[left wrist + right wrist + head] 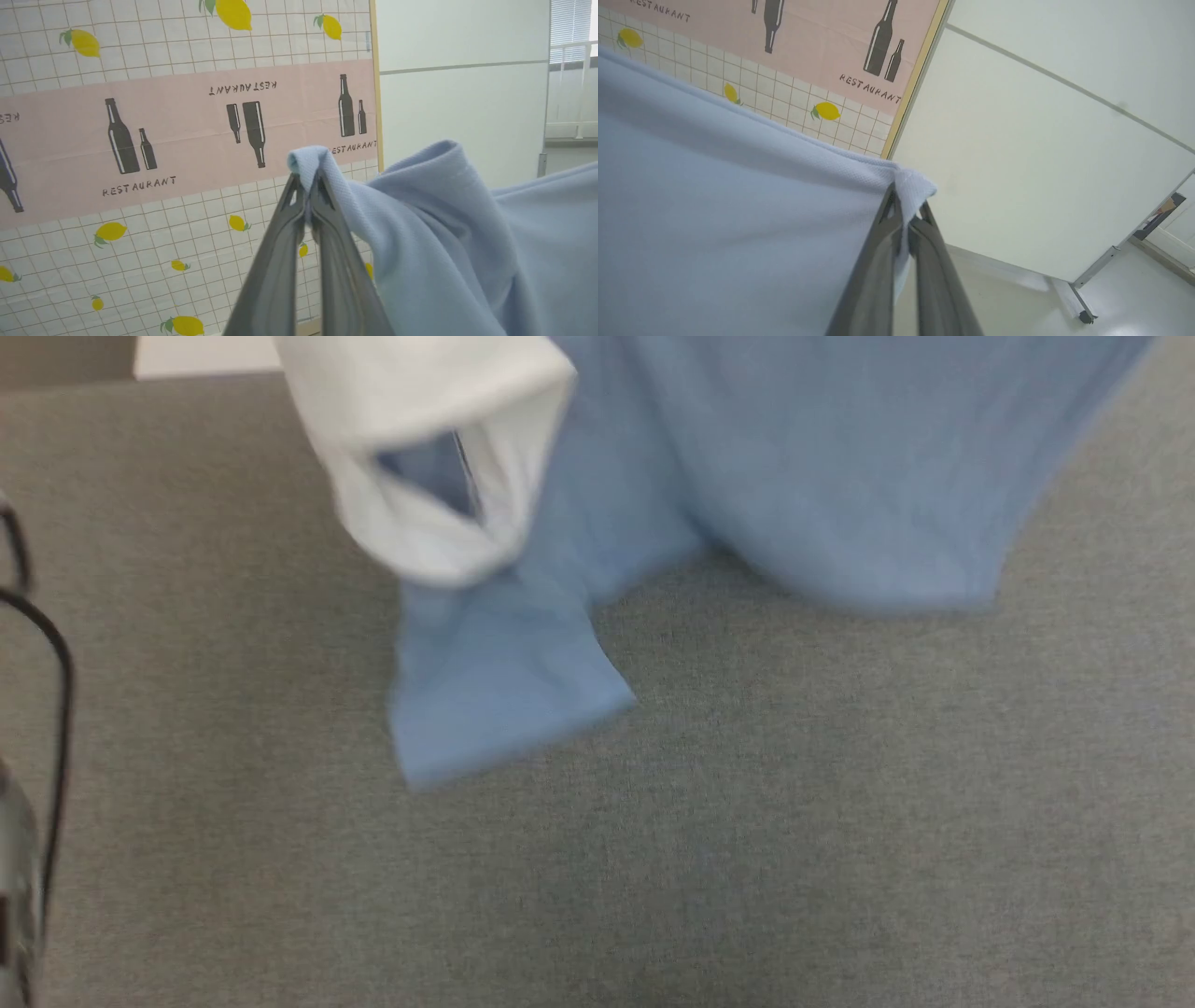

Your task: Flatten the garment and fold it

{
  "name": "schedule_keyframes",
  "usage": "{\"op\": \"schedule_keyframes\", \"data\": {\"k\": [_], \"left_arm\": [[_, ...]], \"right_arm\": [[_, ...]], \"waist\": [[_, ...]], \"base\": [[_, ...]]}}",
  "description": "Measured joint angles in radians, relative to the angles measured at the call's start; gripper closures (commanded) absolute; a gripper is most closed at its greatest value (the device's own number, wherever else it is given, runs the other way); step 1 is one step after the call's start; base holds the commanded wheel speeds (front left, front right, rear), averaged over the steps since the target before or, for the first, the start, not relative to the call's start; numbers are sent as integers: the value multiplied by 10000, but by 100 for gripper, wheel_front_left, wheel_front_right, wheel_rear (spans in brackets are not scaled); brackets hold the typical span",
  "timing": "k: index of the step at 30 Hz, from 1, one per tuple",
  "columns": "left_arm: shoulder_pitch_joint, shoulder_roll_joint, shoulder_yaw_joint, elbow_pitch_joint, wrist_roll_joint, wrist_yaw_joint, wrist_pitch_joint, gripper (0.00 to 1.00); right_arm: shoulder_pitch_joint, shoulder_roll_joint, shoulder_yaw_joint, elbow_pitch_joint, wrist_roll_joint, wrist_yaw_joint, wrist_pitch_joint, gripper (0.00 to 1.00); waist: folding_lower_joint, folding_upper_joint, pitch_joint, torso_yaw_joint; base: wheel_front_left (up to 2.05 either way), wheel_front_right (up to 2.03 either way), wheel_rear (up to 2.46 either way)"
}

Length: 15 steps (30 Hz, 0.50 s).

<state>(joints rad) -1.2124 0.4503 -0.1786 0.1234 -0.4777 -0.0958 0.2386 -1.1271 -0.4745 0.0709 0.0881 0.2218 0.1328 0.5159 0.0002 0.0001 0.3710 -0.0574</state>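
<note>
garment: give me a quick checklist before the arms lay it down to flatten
1. Left gripper shut on a pinch of the garment: ok.
2. Right gripper shut on a garment corner: ok.
3. Top edge taut between the two grips: cannot tell.
4. Garment hanging smooth: not ok, the blue sleeve is creased.
5. Hem touching the grey surface: cannot tell, the head view is blurred.
</note>
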Motion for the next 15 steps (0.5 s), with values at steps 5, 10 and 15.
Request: {"op": "schedule_keyframes", "data": {"k": [5, 10, 15], "left_arm": [[-2083, 293, 196, 823, 930, 339, -961, 100], [-3065, 288, 253, 1258, 1471, 617, -2303, 100], [-2602, 221, -109, 2190, 1523, 399, -2859, 100]], "right_arm": [[-2180, 849, -370, 1273, -1358, 2, -1097, 100], [-3172, 1448, -867, 2069, -2297, 6, -2203, 100], [-2917, 1682, -966, 2884, -2439, 4, -2909, 100]], "waist": [[1, 0, 1004, -153], [1, 0, 1770, -321], [1, 0, 2160, -346]], "base": [[0, 0, 0], [0, 0, 0], [0, 0, 0]]}}
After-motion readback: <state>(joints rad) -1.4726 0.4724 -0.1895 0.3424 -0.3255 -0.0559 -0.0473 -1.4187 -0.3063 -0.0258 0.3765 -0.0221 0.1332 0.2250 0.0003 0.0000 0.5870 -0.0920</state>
